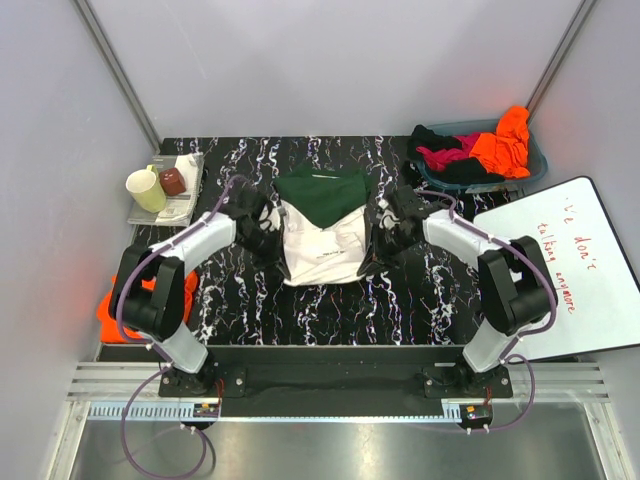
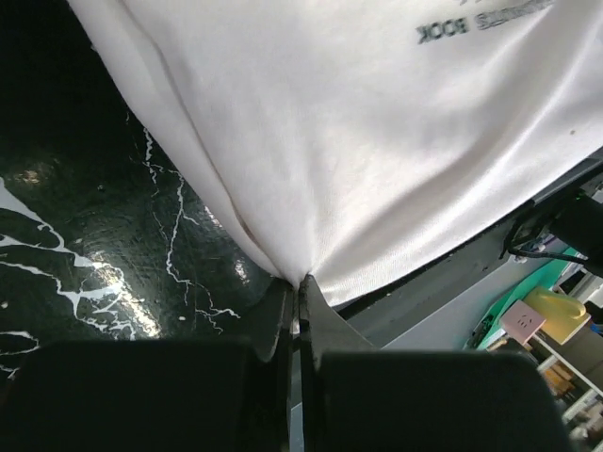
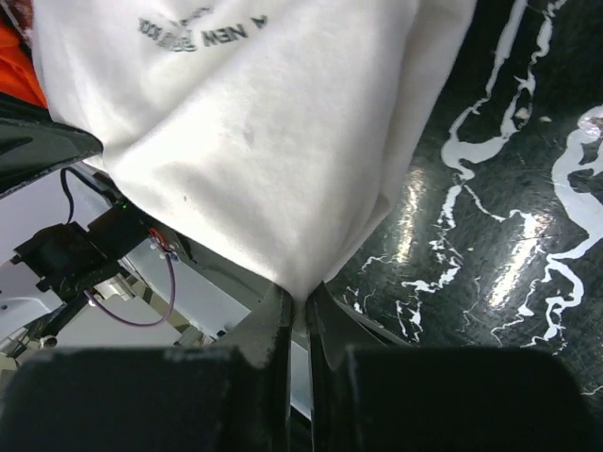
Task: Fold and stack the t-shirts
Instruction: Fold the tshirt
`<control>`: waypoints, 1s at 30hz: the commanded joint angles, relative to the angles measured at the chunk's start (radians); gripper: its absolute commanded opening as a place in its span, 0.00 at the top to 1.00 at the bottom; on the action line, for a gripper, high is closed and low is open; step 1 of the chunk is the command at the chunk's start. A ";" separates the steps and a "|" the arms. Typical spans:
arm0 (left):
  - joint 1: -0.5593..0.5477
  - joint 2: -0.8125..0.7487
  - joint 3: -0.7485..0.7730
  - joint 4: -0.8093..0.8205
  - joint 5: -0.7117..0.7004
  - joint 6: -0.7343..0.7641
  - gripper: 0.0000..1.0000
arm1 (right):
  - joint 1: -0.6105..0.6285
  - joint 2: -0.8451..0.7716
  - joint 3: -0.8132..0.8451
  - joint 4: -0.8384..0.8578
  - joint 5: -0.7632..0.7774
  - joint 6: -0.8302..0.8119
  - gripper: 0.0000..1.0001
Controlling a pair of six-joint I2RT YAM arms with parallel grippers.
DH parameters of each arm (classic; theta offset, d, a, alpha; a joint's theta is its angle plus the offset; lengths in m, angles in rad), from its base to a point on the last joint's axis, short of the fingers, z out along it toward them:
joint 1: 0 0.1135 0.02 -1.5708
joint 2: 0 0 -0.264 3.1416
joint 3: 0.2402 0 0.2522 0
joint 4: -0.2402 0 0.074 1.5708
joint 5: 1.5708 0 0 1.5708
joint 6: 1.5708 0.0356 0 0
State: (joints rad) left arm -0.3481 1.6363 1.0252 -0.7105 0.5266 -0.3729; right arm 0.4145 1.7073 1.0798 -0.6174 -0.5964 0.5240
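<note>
We pinch the cream t-shirt (image 1: 322,240) between us: our left gripper (image 2: 300,290) is pressed together on one side edge and our right gripper (image 3: 300,296) on the other, over the marbled table (image 1: 420,300). The cloth looks light and limp and will likely sag, so edges and corners suit gripping best.

A pale yellow mug (image 1: 146,189) and a dark red cup (image 1: 173,181) stand on a grey tray (image 1: 178,212) at the far left of the black marbled desk (image 1: 330,310). A white board with red writing (image 1: 560,270) lies at the right.
</note>
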 commanded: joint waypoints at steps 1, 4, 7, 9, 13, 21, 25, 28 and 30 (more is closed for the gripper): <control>0.004 -0.049 0.197 -0.118 -0.043 0.052 1.00 | 0.004 -0.064 0.152 -0.083 0.006 -0.067 0.93; 0.006 -0.006 0.353 -0.162 -0.050 0.058 1.00 | 0.003 -0.031 0.262 -0.117 0.036 -0.088 0.92; 0.017 0.063 0.493 -0.188 -0.039 0.052 1.00 | -0.003 0.014 0.368 -0.133 0.073 -0.102 0.92; 0.030 0.114 0.576 -0.190 -0.028 0.043 1.00 | -0.019 0.063 0.422 -0.145 0.090 -0.119 0.91; 0.054 0.197 0.690 -0.179 -0.025 0.019 1.00 | -0.048 0.172 0.586 -0.150 0.125 -0.185 0.91; 0.090 0.368 0.815 -0.015 0.012 -0.052 1.00 | -0.082 0.451 0.906 -0.150 0.201 -0.265 0.91; 0.107 0.447 0.909 0.025 0.021 -0.069 1.00 | -0.092 0.515 1.003 -0.151 0.233 -0.288 0.91; 0.127 0.493 0.987 0.045 0.042 -0.081 1.00 | -0.094 0.546 1.062 -0.150 0.250 -0.300 0.91; 0.136 0.504 1.012 0.060 0.046 -0.089 1.00 | -0.095 0.571 1.109 -0.148 0.256 -0.300 0.90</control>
State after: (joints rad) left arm -0.2401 2.1330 1.9373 -0.7452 0.5278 -0.4324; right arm 0.3275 2.2681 2.0727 -0.7807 -0.3832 0.2619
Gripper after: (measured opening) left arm 0.016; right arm 0.098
